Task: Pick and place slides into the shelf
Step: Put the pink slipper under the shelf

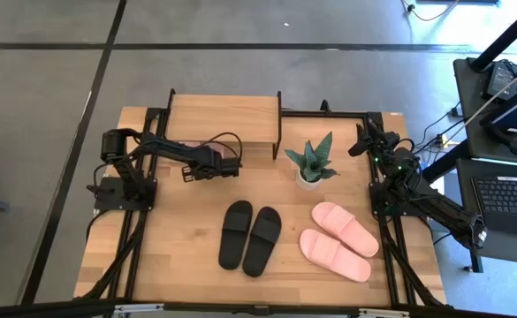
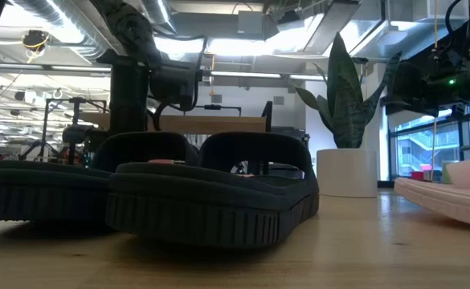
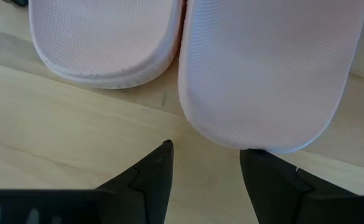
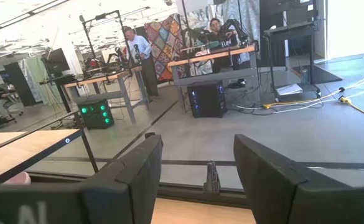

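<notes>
Two black slides (image 1: 249,234) and two light pink slides (image 1: 338,240) lie soles down on the table's near half. The black pair fills the low view (image 2: 210,193). The shelf (image 1: 223,119) stands at the far edge. My left gripper (image 1: 233,166) is open just in front of the shelf. Its wrist view shows two more pink slides (image 3: 101,43) (image 3: 269,68) lying side by side on light wood. These two barely show in the high view. The open fingers (image 3: 206,162) stand at the rounded end of one of them. My right gripper (image 1: 364,141) waits open at the far right. My left gripper is open. One fingertip (image 3: 256,158) stands right at the rounded end (image 3: 262,143) of the pink slide that lies flat on the wood. I cannot tell whether it touches the slide. The other fingertip is clear of both slides.
A potted snake plant (image 1: 311,163) in a white pot (image 2: 347,172) stands right of the shelf, between the two arms. Black frame rails run along the table's left and right edges. Bare wood lies left of the black slides. People show far off in the right wrist view.
</notes>
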Controlling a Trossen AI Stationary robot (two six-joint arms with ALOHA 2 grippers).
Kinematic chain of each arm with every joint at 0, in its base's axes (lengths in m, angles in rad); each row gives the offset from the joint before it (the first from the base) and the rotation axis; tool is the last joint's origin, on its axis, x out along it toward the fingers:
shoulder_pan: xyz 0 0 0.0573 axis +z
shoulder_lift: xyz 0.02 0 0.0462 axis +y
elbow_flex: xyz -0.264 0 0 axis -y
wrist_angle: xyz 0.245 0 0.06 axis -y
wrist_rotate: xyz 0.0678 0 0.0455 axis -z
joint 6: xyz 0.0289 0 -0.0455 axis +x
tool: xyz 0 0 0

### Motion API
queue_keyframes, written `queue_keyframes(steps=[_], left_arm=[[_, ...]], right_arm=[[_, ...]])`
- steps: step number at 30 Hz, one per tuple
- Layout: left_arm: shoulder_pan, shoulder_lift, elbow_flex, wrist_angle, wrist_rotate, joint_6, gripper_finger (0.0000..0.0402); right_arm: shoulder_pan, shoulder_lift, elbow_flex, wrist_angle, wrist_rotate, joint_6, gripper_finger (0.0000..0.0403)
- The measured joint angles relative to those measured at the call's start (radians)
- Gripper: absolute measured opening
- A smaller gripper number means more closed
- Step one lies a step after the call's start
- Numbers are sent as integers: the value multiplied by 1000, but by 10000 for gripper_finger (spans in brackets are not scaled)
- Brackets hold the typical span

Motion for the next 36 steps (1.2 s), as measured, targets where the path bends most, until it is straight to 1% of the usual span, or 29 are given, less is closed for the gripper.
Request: queue_keyframes(steps=[4, 9, 18, 22, 26, 32, 36], left_arm=[[-2, 0, -1, 0, 5, 5, 176], [-12, 1, -1, -3, 19, 70, 176], [-76, 3, -3, -56, -41, 80, 176], [-92, -5, -4, -88, -54, 80, 176], [-107, -22, -4, -85, -54, 98, 176], [-111, -20, -4, -85, -45, 95, 176], [-90, -20, -3, -83, -43, 92, 176]], right_arm=[[0, 0, 0, 0, 0, 0, 200], [0, 0, 0, 0, 0, 0, 200], [0, 0, 0, 0, 0, -1, 200], [0, 0, 0, 0, 0, -1, 200], [0, 0, 0, 0, 0, -17, 200], [0, 0, 0, 0, 0, -51, 200], [0, 0, 0, 0, 0, -49, 200]])
